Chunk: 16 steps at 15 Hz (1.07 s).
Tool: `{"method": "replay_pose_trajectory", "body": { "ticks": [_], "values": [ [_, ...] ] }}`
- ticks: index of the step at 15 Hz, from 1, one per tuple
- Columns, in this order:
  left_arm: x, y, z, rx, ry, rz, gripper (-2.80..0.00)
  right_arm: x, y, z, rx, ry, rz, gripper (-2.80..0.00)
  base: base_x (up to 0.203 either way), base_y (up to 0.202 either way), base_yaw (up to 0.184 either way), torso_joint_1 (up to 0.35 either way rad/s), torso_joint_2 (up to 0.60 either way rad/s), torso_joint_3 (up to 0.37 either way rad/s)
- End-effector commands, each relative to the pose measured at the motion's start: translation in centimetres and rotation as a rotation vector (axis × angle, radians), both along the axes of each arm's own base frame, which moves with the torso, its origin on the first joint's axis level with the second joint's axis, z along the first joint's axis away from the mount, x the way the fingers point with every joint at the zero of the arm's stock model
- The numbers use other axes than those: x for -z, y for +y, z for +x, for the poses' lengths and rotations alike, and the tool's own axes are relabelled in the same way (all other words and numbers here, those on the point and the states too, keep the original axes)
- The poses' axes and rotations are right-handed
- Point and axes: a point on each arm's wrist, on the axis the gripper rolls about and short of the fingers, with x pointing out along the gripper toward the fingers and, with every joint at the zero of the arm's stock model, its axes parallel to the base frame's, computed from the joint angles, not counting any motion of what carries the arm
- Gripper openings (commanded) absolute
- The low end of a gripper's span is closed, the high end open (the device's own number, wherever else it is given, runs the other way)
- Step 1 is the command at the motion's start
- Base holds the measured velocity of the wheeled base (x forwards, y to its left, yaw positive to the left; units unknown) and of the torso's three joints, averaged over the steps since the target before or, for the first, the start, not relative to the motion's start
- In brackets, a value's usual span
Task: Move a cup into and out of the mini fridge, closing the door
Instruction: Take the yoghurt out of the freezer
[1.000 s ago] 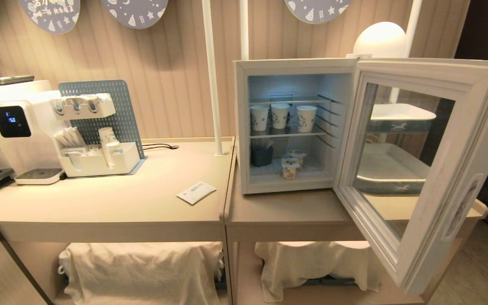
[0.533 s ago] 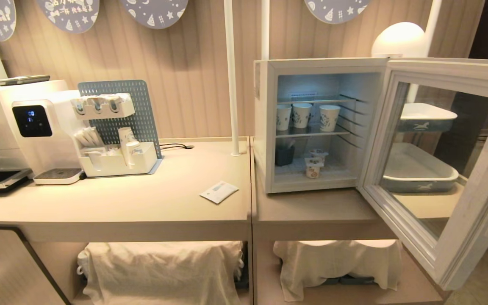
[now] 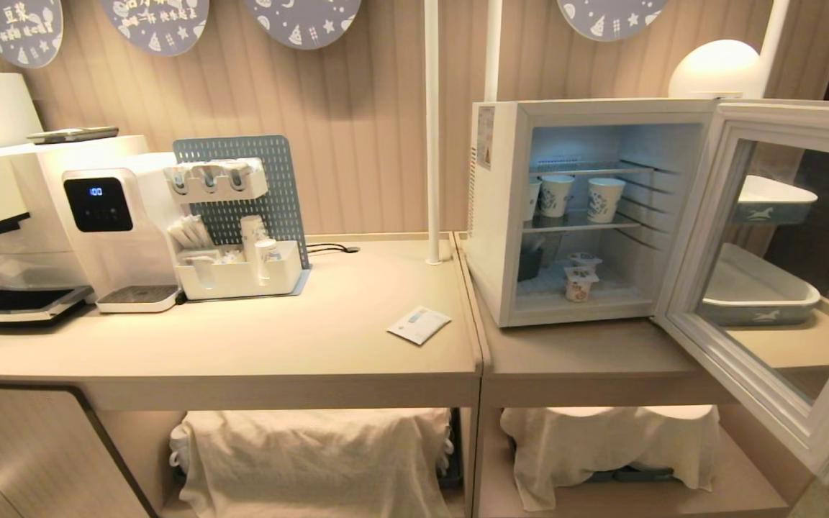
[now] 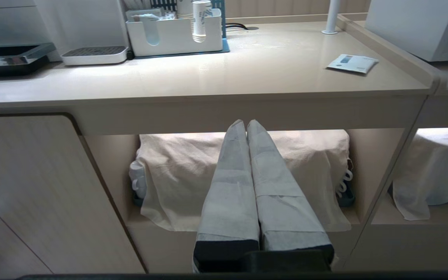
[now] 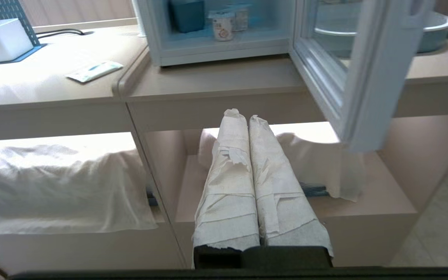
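Counter [image 3: 278, 352] spans the front, bearing the fridge [image 3: 501, 216] at right, its door [image 3: 781, 288] swung wide open. Cups [image 3: 605, 199] stand on the fridge's lower shelf. Left gripper [image 4: 246, 123] and right gripper [image 5: 242, 116] hang below the counter edge, fingers pressed together, holding nothing.

Inside the mini fridge [image 3: 501, 208], three patterned paper cups [image 3: 606, 199] were counted on the lower wire shelf, with two small yogurt-like tubs [image 3: 577, 284] and one dark container [image 3: 529, 263] on its floor. Left of the fridge, one flat packet [image 3: 419, 324] and one water dispenser [image 3: 109, 230] were counted.
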Motion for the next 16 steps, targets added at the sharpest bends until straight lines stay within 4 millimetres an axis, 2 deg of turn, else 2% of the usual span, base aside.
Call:
{"method": "replay_pose_trajectory", "body": {
  "ticks": [1, 3, 7, 16],
  "values": [
    [-0.01, 0.00, 0.01, -0.001, 0.001, 0.000, -2.80, 0.00, 0.00, 0.00, -0.001, 0.000, 0.000, -2.80, 0.000, 0.173, 0.003, 0.002, 0.01, -0.004],
    [0.03, 0.01, -0.01, -0.004, 0.010, 0.000, -2.80, 0.00, 0.00, 0.00, -0.001, 0.000, 0.000, -2.80, 0.000, 0.105, 0.007, -0.001, 0.00, 0.004],
    [0.03, 0.01, -0.01, -0.004, 0.010, 0.000, -2.80, 0.00, 0.00, 0.00, -0.001, 0.000, 0.000, -2.80, 0.027, 0.001, 0.001, -0.002, 0.00, 0.001],
    [0.01, 0.00, 0.00, -0.003, 0.005, 0.000, -2.80, 0.00, 0.00, 0.00, -0.001, 0.000, 0.000, -2.80, 0.191, 0.000, 0.000, 0.000, 0.00, 0.002]
  ]
}}
